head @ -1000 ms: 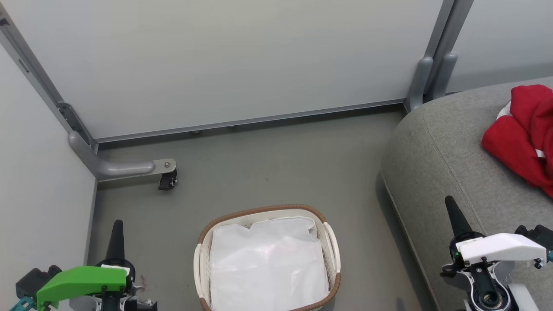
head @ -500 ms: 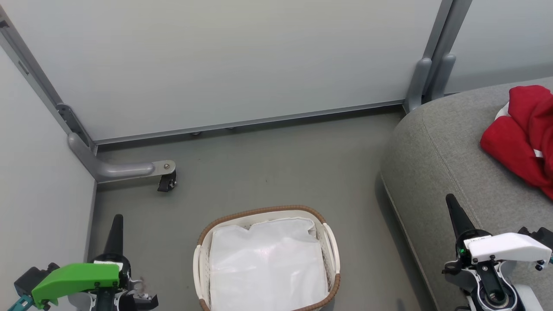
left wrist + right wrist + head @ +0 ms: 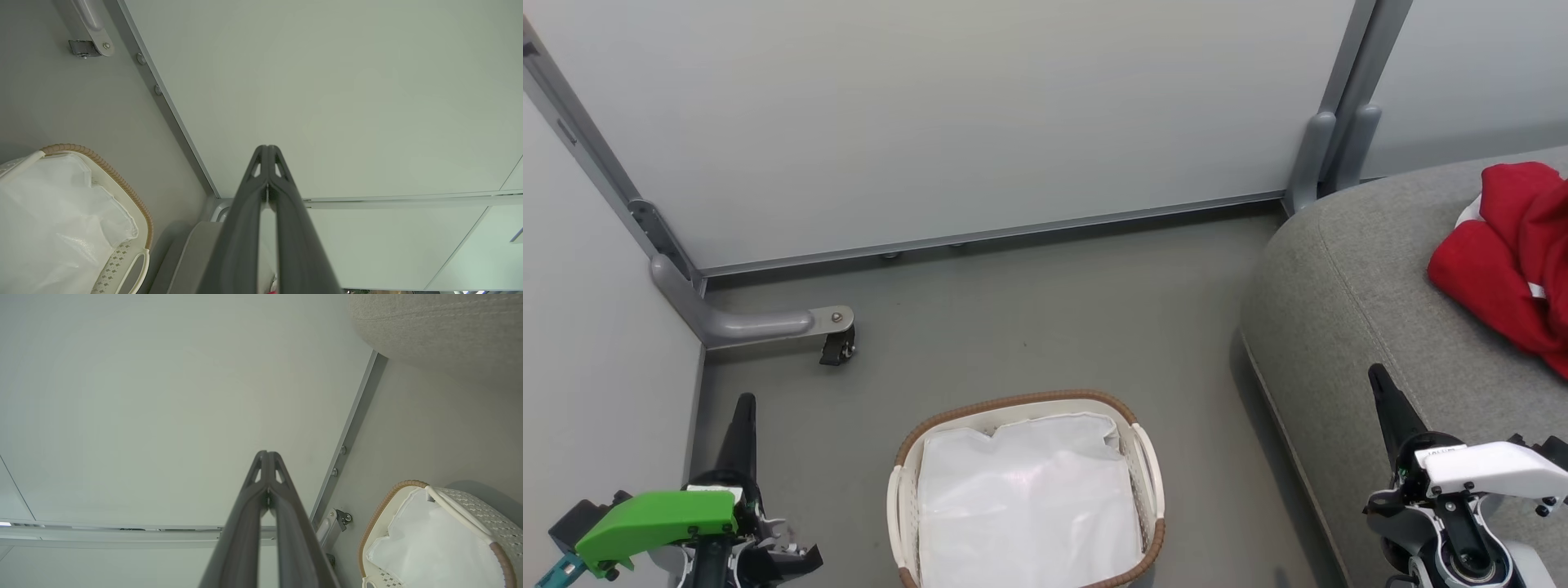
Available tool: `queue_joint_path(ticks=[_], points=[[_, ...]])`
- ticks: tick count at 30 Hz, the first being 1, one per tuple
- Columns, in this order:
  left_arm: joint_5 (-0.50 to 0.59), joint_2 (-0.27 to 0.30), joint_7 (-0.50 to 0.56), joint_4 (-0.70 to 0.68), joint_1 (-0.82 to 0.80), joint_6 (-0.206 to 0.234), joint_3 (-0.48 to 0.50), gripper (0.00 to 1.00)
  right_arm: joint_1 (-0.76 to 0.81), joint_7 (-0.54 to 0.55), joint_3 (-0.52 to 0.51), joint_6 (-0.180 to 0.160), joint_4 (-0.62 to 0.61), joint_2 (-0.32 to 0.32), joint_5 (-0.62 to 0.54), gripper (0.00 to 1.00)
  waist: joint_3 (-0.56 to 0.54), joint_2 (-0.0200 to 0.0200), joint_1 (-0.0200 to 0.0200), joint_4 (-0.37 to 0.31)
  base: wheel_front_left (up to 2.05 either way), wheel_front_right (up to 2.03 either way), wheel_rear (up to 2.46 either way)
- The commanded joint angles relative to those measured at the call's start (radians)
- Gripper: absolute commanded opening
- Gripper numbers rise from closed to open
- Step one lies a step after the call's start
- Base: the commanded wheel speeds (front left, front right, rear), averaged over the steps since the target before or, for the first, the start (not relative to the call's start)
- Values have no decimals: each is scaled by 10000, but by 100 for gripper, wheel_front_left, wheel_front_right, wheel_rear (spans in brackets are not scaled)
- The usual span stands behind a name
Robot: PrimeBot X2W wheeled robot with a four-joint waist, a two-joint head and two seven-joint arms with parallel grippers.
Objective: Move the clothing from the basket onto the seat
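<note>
The bright red fabric clothing (image 3: 1499,269) with white trim lay heaped on the large grey upholstered seat (image 3: 1347,310), well apart from the oval white plastic basket (image 3: 1013,402) on the floor (image 3: 1054,310), its white liner sheet (image 3: 1029,506) showing. Our left gripper (image 3: 745,398) and right gripper (image 3: 1377,372) hung either side of the basket, long dark fingers (image 3: 742,441) pressed together, grasping nothing

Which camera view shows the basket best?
The head view: it looks down into the basket, nearly whole, with a white liner inside. Each wrist view catches just one end of it, at a bottom corner.
</note>
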Motion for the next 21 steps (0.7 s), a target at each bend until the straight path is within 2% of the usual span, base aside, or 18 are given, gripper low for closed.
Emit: queue_joint_path(ticks=[1,21], points=[[-206,74,55,-78,-162,-55,50,0,110,95,-41,-2,-98,-62,228,0,-5,0,0,-4,0,0,0],[-1248,79,360,-204,-221,-62,95,0,191,375,-118,-2,-265,-71,1389,0,-59,0,0,-43,0,0,0]])
